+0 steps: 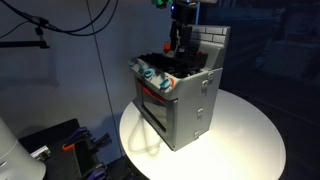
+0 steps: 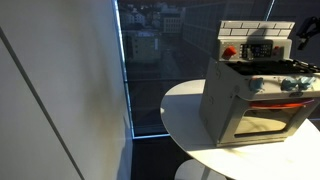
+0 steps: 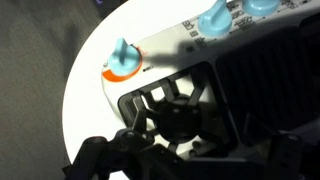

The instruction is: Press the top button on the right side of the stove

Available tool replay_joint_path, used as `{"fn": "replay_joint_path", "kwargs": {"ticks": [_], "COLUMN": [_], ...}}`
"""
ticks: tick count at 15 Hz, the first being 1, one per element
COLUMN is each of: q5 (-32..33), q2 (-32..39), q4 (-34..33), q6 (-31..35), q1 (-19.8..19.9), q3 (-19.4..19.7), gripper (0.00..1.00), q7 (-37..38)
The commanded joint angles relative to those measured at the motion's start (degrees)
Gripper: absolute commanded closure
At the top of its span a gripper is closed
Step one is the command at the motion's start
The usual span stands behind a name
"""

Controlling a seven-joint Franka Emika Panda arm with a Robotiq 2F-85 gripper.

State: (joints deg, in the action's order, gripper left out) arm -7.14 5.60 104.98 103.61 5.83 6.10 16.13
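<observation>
Hand [image 1: 180, 40]: black, blocky, narrow in outline in an exterior view. Small green patch on its casing, too small to read. Wrist section [image 1: 186, 10] above it is equally dark, with surface detail lost in the dim light. Wrist view: fingers [image 3: 112, 155] are matt black, built of jointed link bars with rounded pivots, edges soft with blur. Lettering, screws, cables: too dark and blurred to tell.
</observation>
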Motion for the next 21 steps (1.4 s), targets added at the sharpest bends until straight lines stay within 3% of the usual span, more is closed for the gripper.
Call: {"fn": "replay_joint_path", "kwargs": {"ticks": [1,4,8,15,21], "q5": [2.36,5.65,9.36,9.86,9.04], "q2": [-3.31,-6.92,-12.40,-21.36,-21.27], "q4": [0.95,2.74,6.93,14.29,15.03], "q6": [-5.07,-7.32,-5.64,-1.89,-1.58], "q1": [-0.47,-0.85,-1.10,-1.01,-0.89], "q3": [-0.22,-0.47,-1.09,-1.52,-1.63], "gripper": [0.00,0.00,0.00,0.00,0.00], "q7": [-1.73,-3.29,-5.89,-9.64,-8.99]}}
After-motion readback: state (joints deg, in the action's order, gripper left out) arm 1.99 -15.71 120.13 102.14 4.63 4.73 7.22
